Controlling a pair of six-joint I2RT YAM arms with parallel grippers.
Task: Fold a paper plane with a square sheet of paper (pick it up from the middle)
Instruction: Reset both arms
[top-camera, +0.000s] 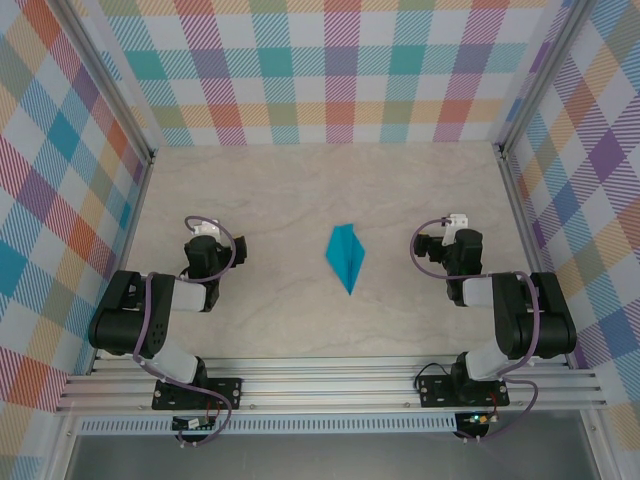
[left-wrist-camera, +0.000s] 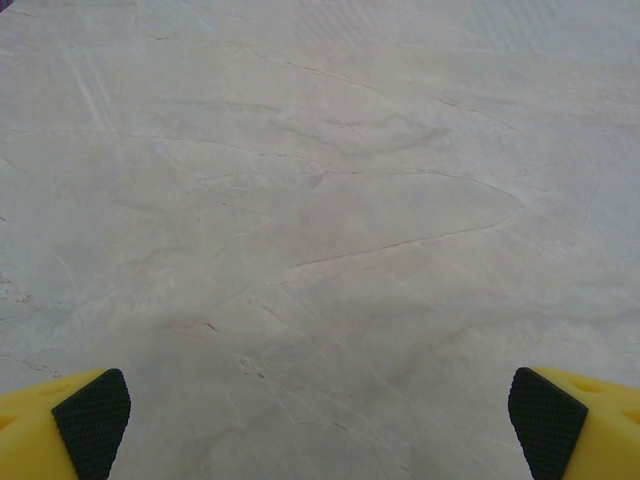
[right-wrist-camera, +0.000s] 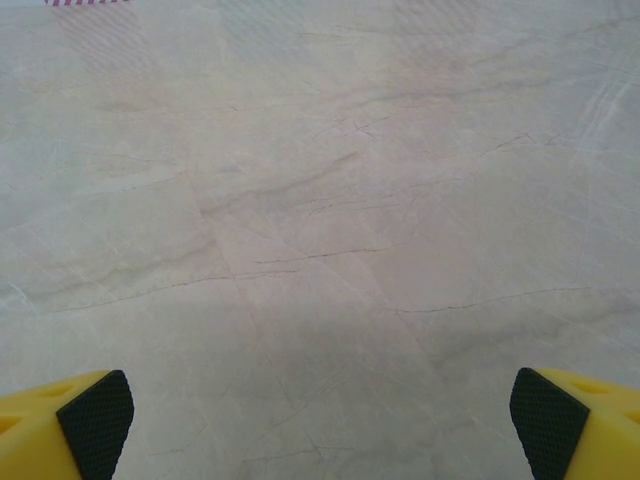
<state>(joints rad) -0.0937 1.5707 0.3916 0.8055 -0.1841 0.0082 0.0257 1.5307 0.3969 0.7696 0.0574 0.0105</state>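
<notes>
The teal-blue sheet of paper lies on the table as a folded paper plane (top-camera: 345, 256), a slim kite shape with a centre crease and its sharp tip toward the near edge. It rests midway between the two arms, and neither one touches it. My left gripper (top-camera: 204, 232) is drawn back to the plane's left. In the left wrist view this gripper (left-wrist-camera: 320, 420) is open over bare tabletop, its yellow fingers (left-wrist-camera: 70, 425) wide apart. My right gripper (top-camera: 452, 228) sits to the plane's right. It is open too (right-wrist-camera: 322, 420), with nothing between its black pads (right-wrist-camera: 550, 420).
The pale marbled tabletop (top-camera: 300, 190) is walled by checked panels at the back (top-camera: 320, 70) and on both sides. Metal posts stand at the back corners. An aluminium rail (top-camera: 330, 385) carrying both arm bases runs along the near edge.
</notes>
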